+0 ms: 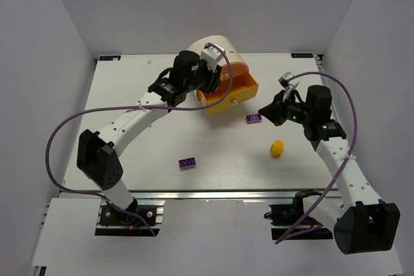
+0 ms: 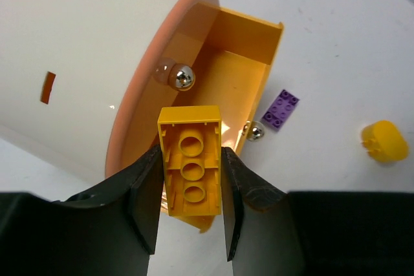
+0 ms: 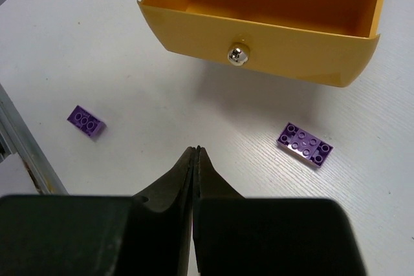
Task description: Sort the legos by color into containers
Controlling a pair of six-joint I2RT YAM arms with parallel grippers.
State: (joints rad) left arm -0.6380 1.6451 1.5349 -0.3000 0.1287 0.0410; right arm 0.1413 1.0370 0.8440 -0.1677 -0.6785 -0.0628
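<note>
Left wrist view first: the left hand (image 2: 191,159) is pinching a yellow brick (image 2: 189,127) by its long sides, hollow underside turned to the camera, a finger tight against each side. Right behind the brick sits the yellow drawer (image 2: 249,63), pulled out of the cream cabinet (image 2: 84,50). The peach drawer (image 2: 139,108) next to it is closed, its shiny knob (image 2: 183,78) catching the light.

Over to the top view: the left arm reaches across to the cabinet at the far middle of the white surface (image 1: 129,95), brick held up off it, at the cabinet's front.

Now the loose pieces. One purple brick (image 1: 253,118) lies flat just in front of the open drawer. A second purple brick (image 1: 187,163) lies well apart from it, nearer the arm bases. A rounded yellow piece (image 1: 277,148) sits on the right side, between the first purple brick and the near edge.

And the right hand (image 3: 196,159)? Fingers pressed together with nothing between them, hovering above the surface, pointed toward the drawer front, the first purple brick just off to its side.
</note>
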